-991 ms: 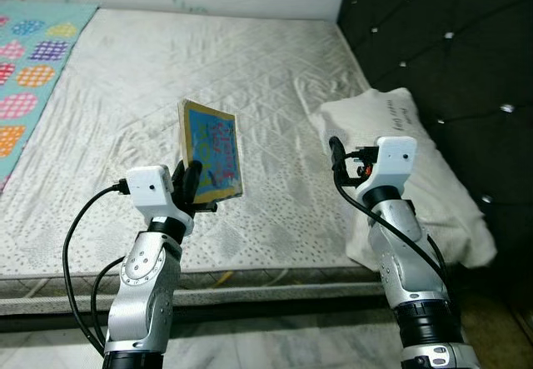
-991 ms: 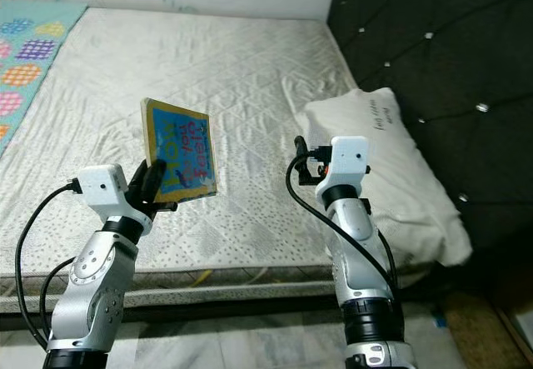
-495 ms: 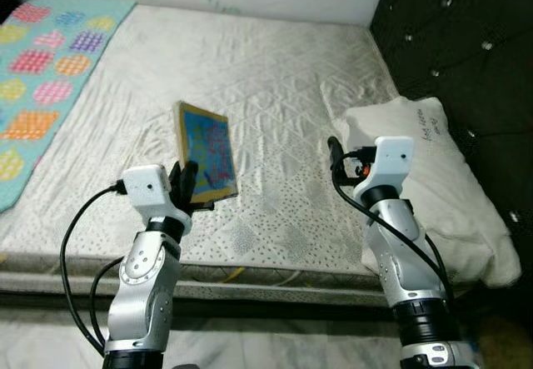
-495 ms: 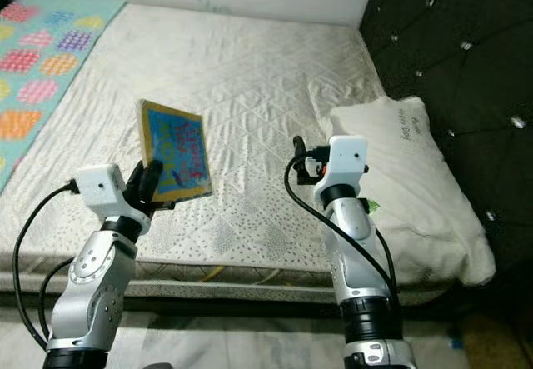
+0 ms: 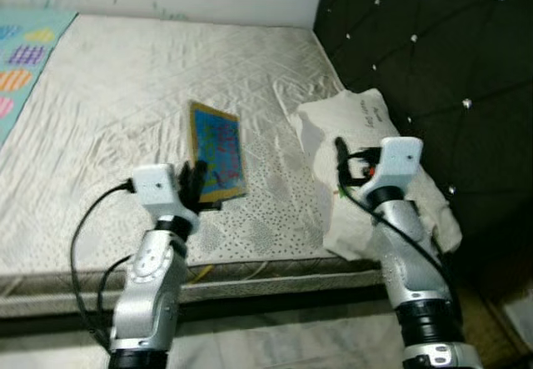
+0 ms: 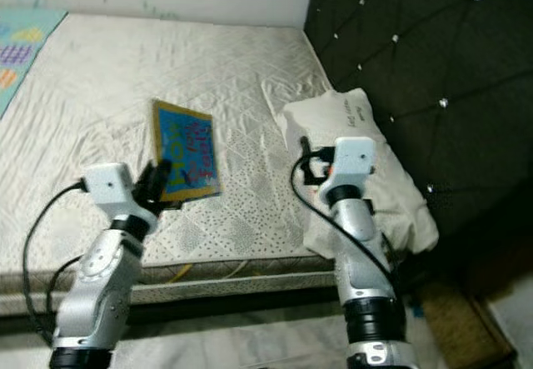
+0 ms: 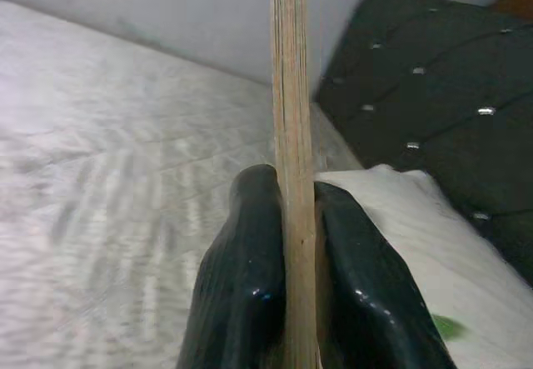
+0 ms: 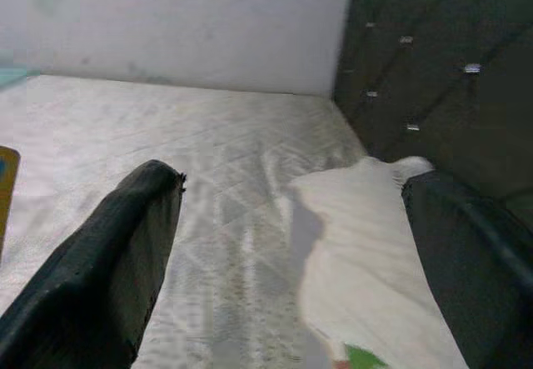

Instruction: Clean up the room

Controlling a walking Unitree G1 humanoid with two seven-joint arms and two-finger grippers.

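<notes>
Gripping book [image 5: 216, 152] over bare mattress [image 5: 125, 77], left end effector [image 5: 193, 184]; right end effector [image 5: 340, 157] spread, pillow [image 5: 366, 127], dark headboard [image 5: 416, 44]

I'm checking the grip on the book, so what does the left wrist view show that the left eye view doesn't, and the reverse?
Left wrist view alone: the book edge-on, its page edge pinched between the two black fingers of the left gripper.

Left eye view alone: the book's blue cover, the right gripper raised beside the pillow, and the patterned blanket.

Both: mattress, pillow and dark tufted headboard.
</notes>
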